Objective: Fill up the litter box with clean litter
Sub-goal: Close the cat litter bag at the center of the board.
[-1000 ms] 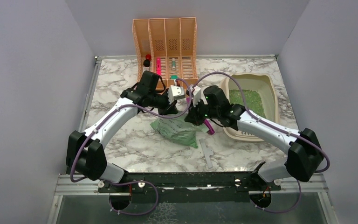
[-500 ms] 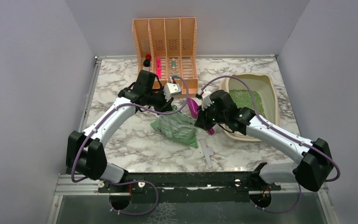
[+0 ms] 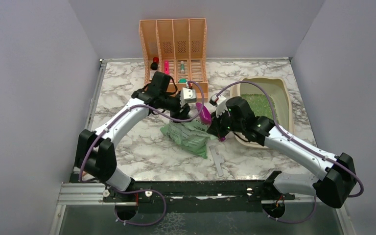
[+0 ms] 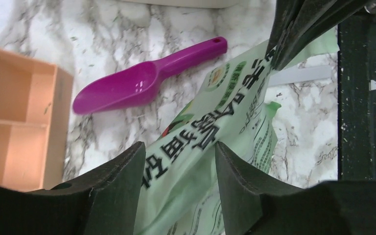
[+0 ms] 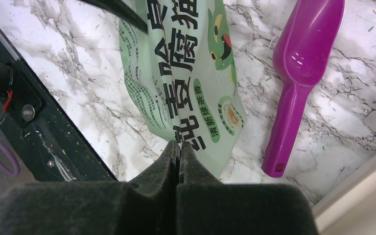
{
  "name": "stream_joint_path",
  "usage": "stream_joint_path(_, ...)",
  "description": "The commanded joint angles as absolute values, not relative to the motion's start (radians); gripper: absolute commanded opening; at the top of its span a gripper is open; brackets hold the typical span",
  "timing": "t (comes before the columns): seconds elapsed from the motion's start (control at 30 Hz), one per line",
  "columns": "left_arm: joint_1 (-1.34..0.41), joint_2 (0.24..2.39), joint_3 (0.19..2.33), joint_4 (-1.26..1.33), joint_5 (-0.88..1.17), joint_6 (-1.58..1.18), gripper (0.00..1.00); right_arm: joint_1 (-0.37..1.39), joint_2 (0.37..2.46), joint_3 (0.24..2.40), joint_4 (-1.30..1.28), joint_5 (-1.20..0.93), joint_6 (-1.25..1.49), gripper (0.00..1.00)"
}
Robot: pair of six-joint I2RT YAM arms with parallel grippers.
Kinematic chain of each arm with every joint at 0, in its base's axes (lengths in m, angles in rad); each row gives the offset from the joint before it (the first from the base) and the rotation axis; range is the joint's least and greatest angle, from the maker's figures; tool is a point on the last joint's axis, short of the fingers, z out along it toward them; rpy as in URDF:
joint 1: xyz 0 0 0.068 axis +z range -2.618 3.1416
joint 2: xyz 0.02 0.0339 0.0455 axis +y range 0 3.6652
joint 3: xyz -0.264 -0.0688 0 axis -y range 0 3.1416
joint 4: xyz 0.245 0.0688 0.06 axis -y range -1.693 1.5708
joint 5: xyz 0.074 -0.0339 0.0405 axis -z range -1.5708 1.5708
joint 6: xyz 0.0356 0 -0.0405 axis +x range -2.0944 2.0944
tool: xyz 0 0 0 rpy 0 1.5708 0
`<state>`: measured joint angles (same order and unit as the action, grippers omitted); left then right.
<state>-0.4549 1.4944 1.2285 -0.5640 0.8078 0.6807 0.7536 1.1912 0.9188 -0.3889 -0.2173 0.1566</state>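
The beige litter box [image 3: 283, 88] stands at the right of the table, and a patch of green clean litter [image 3: 257, 104] lies in it. A pale green printed bag [image 3: 188, 133] slumps on the marble between the arms. My right gripper [image 5: 177, 147] is shut on the bag's [image 5: 186, 63] edge, seen from above at the right gripper [image 3: 213, 128]. My left gripper [image 4: 180, 147] is open, its fingers [image 4: 122, 171] straddling the bag [image 4: 225, 112] without pinching it. A purple scoop [image 4: 142, 85] lies beside the bag; the right arm hides part of the scoop [image 3: 203, 112] from above.
A peach slatted file organizer [image 3: 174, 46] with small items stands at the back, close to the left wrist. A pale strip [image 3: 218, 161] lies near the front edge. Grey walls close in both sides, and a black rail [image 3: 200, 188] carries the arm bases.
My left gripper has opened and let go of the bag, which dropped from between the two grippers onto the table. The right arm drew back to the right, still pinching the bag.
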Motion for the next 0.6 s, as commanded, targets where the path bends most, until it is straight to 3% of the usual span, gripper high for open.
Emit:
stream_joint_path(0.0, -0.489, 1.615, 1.286, -0.597, 0.918, 0.766, 0.56, 0.760, 1.186, 0.904, -0.313, -0.219, 0.163, 0.01)
stream_joint_path(0.1, -0.501, 1.679, 1.312, -0.618, 0.923, 0.775, 0.53, 0.760, 1.171, 0.883, -0.284, -0.185, 0.188, 0.01)
stream_joint_path(0.13, -0.509, 1.694, 1.323, -0.619, 0.903, 0.771, 0.44, 0.758, 1.164, 0.875, -0.277, -0.170, 0.200, 0.01)
stream_joint_path(0.2, -0.522, 1.721, 1.339, -0.621, 0.841, 0.760, 0.16, 0.758, 1.147, 0.862, -0.283, -0.154, 0.232, 0.01)
stream_joint_path(0.23, -0.524, 1.731, 1.346, -0.621, 0.794, 0.753, 0.05, 0.758, 1.137, 0.854, -0.297, -0.142, 0.251, 0.07)
stream_joint_path(0.27, -0.525, 1.742, 1.356, -0.620, 0.758, 0.747, 0.00, 0.758, 1.128, 0.848, -0.320, -0.133, 0.273, 0.17)
stream_joint_path(0.4, -0.525, 1.764, 1.391, -0.620, 0.718, 0.741, 0.00, 0.758, 1.100, 0.821, -0.411, -0.127, 0.333, 0.46)
stream_joint_path(0.47, -0.525, 1.764, 1.403, -0.618, 0.732, 0.740, 0.00, 0.758, 1.107, 0.815, -0.449, -0.143, 0.348, 0.43)
stream_joint_path(0.57, -0.525, 1.764, 1.413, -0.612, 0.729, 0.745, 0.00, 0.758, 1.121, 0.798, -0.476, -0.076, 0.381, 0.20)
